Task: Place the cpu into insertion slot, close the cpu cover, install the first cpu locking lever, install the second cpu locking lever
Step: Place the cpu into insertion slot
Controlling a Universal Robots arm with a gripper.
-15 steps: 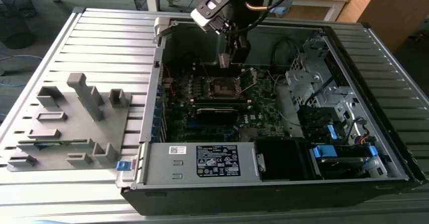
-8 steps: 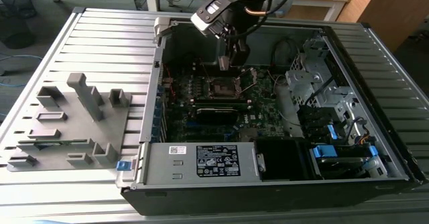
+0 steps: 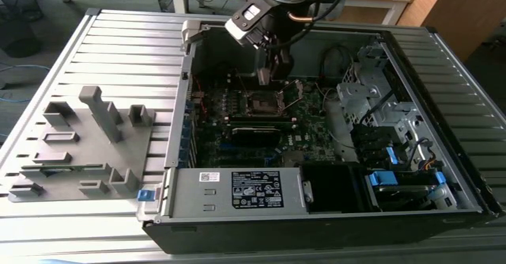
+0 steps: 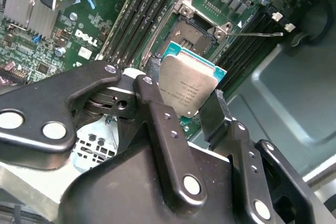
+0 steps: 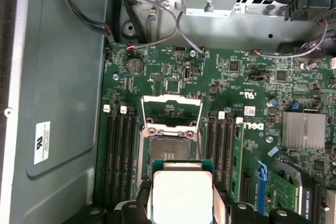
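Note:
My gripper (image 4: 184, 86) is shut on the cpu (image 4: 190, 88), a flat square chip with a dull silver face and a teal edge, held by two opposite sides. In both wrist views the chip hangs above the green board, just short of the insertion slot (image 4: 195, 34), whose dark centre lies bare. The cpu cover (image 5: 172, 109) is swung open, a thin silver frame beyond the insertion slot (image 5: 170, 148). A thin wire locking lever (image 4: 260, 34) sticks out sideways, unlatched. In the exterior view the gripper (image 3: 271, 77) hovers over the slot (image 3: 263, 103) inside the open computer case.
Long black memory slots (image 5: 118, 150) flank the socket on both sides. A finned heat sink (image 5: 303, 129) stands on the board. The case walls (image 3: 187, 86), cables and drive cage (image 3: 371, 92) hem in the arm. A grey fixture block (image 3: 75, 139) lies outside at the exterior view's left.

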